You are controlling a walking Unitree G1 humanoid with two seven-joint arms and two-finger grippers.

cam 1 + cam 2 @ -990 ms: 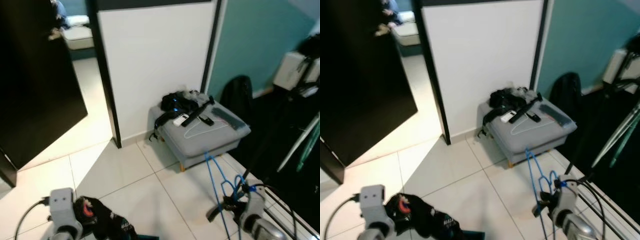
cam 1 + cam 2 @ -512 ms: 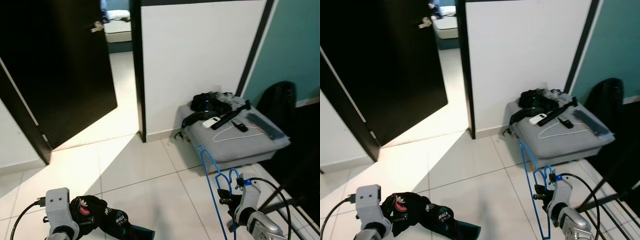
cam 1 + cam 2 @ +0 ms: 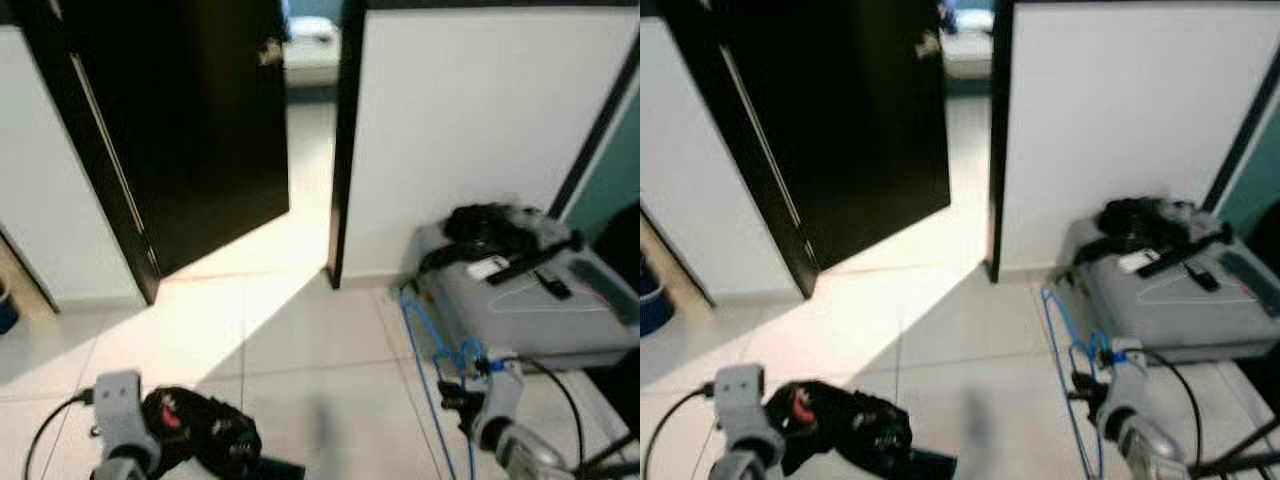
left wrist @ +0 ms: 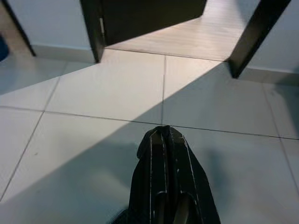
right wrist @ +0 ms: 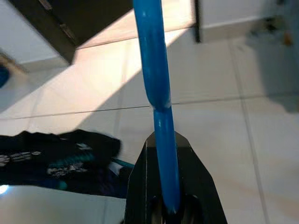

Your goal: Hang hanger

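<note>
While the head views are slightly blurred, the contents read from left to right as follows.

Far left: white wall and a dark door frame, with a blue object low at the edge, too cut off to identify.

Lower left: left gripper [image 4: 164, 135], fingers pressed together on a black garment [image 3: 205, 437] with red and teal print, which hangs bunched below the wrist over the white tiled floor [image 3: 300, 340].

Centre left: black door [image 3: 190, 120], standing open, sunlight falling across the tiles in front of it. A further room shows through the doorway.

Centre: white wall panel [image 3: 470, 110] edged in black.

Lower right: right gripper [image 5: 163, 144], fingers pinching the blue plastic hanger [image 3: 425, 340]. The hanger rises from the gripper, its frame reaching up near the front left corner of the stool.

Right: grey upholstered stool [image 3: 530, 310] against the white panel. On it lie a heap of black items [image 3: 490, 225], a white remote-like object [image 3: 487, 267], a thin white wire hanger [image 3: 545, 295] and a dark strip.

Far right: teal wall, partly cut off.
</note>
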